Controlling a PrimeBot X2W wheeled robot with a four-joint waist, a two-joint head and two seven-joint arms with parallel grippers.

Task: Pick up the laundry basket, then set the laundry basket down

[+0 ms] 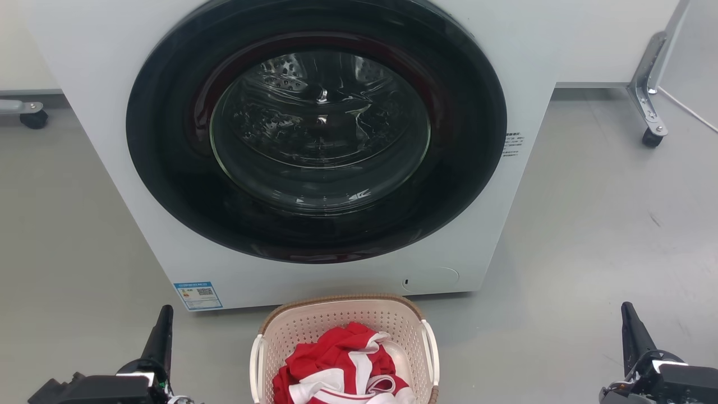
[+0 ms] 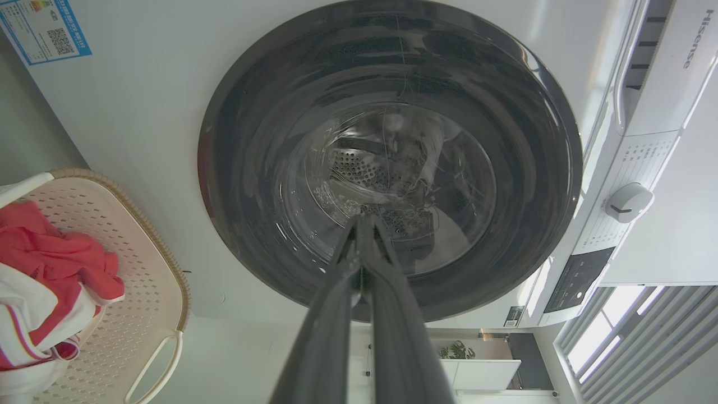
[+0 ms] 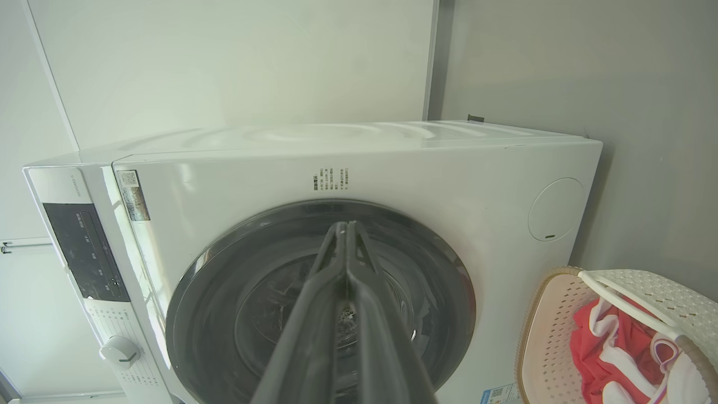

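Head view looks down on the laundry basket (image 1: 342,299), which sits on the grey floor (image 1: 589,252) just in front of the white washing machine (image 1: 533,56), near the middle of the bottom edge. A crumpled red and white garment (image 1: 336,365) lies inside it. The machine's round dark door (image 1: 317,129) is closed, and a blue label (image 1: 198,295) is stuck at the lower corner of its front, just beside the basket's brown rim.

The left hand (image 1: 162,325) rises at the lower left and the right hand (image 1: 631,320) at the lower right — each well apart from the basket, one on either side of it, touching nothing. From this angle each shows as a single dark spike, so the fingers are probably together.

Left wrist view confirms it: the left hand (image 2: 362,221) has its two fingers pressed tip to tip with nothing between them, pointing at the door glass, with the basket (image 2: 140,280) off at the left edge. Right wrist view shows the right hand (image 3: 345,224) likewise clenched and empty — the basket (image 3: 547,336) sits at the lower right, one white handle across its top.
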